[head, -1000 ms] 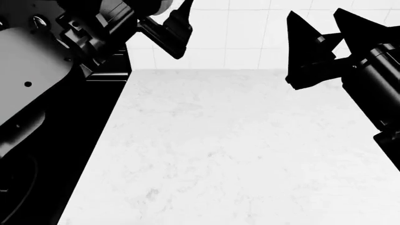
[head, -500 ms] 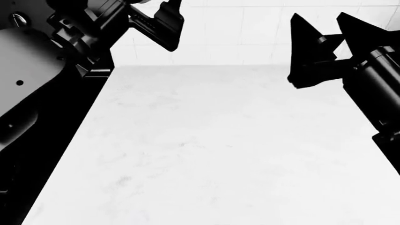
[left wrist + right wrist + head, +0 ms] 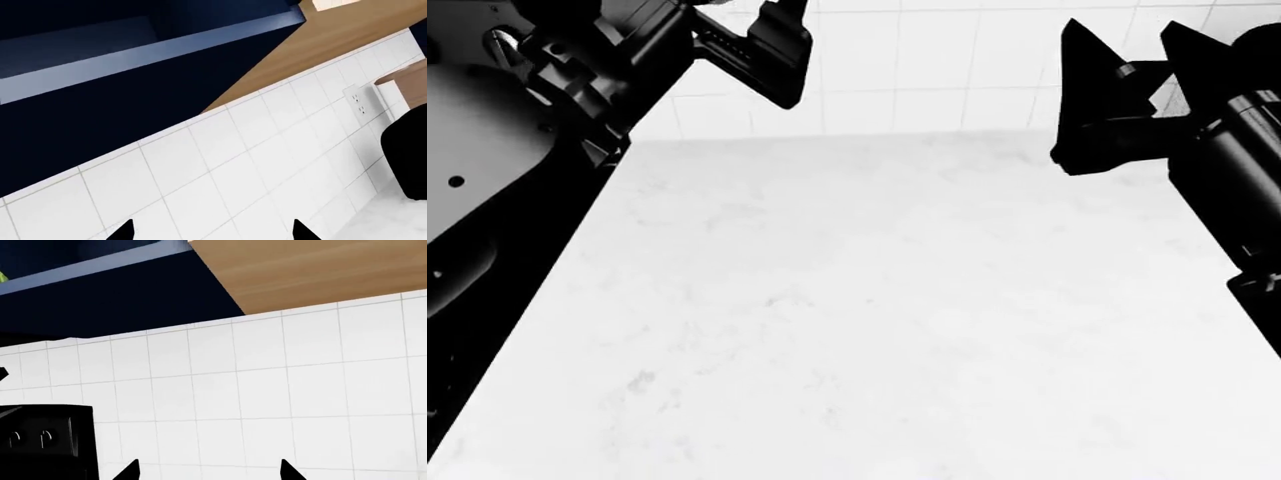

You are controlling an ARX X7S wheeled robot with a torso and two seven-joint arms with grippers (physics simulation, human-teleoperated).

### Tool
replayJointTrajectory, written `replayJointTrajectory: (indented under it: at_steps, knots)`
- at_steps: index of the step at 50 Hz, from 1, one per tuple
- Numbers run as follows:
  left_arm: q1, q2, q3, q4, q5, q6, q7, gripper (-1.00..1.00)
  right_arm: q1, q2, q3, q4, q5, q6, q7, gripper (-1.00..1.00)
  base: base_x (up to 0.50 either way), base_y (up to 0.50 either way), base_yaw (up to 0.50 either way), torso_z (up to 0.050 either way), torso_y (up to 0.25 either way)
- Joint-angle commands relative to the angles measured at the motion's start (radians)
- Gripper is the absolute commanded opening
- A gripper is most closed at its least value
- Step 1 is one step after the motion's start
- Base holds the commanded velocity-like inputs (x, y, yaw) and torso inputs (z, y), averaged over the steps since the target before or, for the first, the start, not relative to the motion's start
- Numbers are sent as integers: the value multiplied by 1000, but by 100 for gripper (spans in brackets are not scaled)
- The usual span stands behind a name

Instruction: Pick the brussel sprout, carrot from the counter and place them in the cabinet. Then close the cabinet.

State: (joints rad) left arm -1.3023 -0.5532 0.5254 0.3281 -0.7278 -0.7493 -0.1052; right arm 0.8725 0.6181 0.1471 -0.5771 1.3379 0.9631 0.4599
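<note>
The white desk (image 3: pixel 881 320) fills the head view, its near part cut off. Neither sprout nor carrot can be made out anywhere (only a sliver of yellow-green (image 3: pixel 2 277) at the right wrist view's edge, too small to name). Left gripper (image 3: pixel 213 231) and right gripper (image 3: pixel 1134 60) show spread fingers, holding nothing.
</note>
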Motion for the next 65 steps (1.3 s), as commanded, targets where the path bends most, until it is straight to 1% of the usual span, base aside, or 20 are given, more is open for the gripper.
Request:
replayJointTrajectory:
  at_steps: [1,14,20,32,41,45,54,65]
  knots:
    - [12,-8,-2,4,-2,6,-1,100,10,2,-9,5,-9,-4,1,100,0,0,0,0,0]
    - [23,-14,0,15,-5,4,-7,100,12,9,-16,3,-21,-7,-2,100,-8,11,0,0,0]
    - [32,-16,0,15,-4,9,-9,100,7,8,-12,3,-19,-14,-1,100,20,323,0,0,0]
    - [41,-19,-1,23,-8,8,-16,100,0,10,-6,2,-11,-19,11,100,-28,101,0,0,0]
    - [50,-23,0,31,-12,9,-19,100,-5,13,1,2,-6,-26,13,100,-29,2,0,0,0]
    - [48,-23,-3,37,-19,2,-24,100,-6,12,5,1,-2,-30,13,100,-417,26,0,0,0]
    - [52,-28,-11,48,-33,-4,-29,100,-1,25,17,1,0,-32,30,100,0,0,0,0,0]
    - [31,-30,-49,32,-91,-94,-97,100,-21,82,83,-1,27,-30,69,100,0,0,0,0,0]
